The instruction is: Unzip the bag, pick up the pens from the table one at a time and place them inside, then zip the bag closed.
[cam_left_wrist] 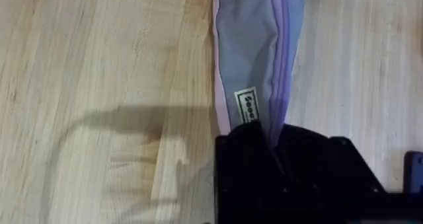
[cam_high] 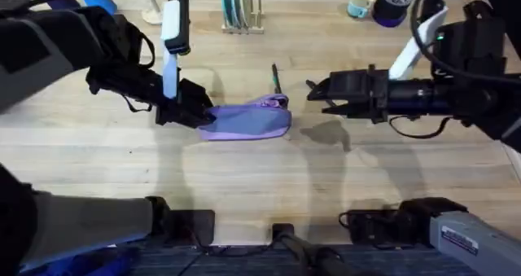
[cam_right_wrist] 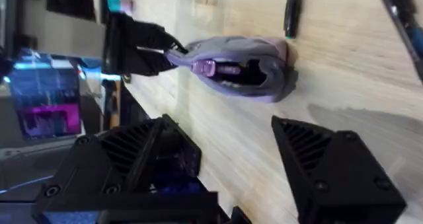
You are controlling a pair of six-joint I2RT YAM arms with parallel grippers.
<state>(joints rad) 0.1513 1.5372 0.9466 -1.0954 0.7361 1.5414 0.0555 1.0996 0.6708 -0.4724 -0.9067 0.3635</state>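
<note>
The lavender bag (cam_high: 248,121) lies on the wooden table (cam_high: 122,154), slightly left of centre. My left gripper (cam_high: 198,111) is shut on the bag's left end, and its black fingers (cam_left_wrist: 264,141) pinch the fabric beside the zipper seam of the bag (cam_left_wrist: 254,45). The bag (cam_right_wrist: 241,69) has its mouth gaping open towards my right gripper (cam_high: 313,94), which hovers open just right of it, holding nothing. One dark pen (cam_high: 275,77) lies just behind the bag. This pen (cam_right_wrist: 291,9) and a second dark pen (cam_right_wrist: 402,19) lie beyond the bag.
At the table's far edge stand a dish rack with plates (cam_high: 239,11), a mug (cam_high: 361,1), a dark purple roll (cam_high: 393,4) and a white stand (cam_high: 151,7). Bare tabletop stretches in front of the bag towards the arm bases.
</note>
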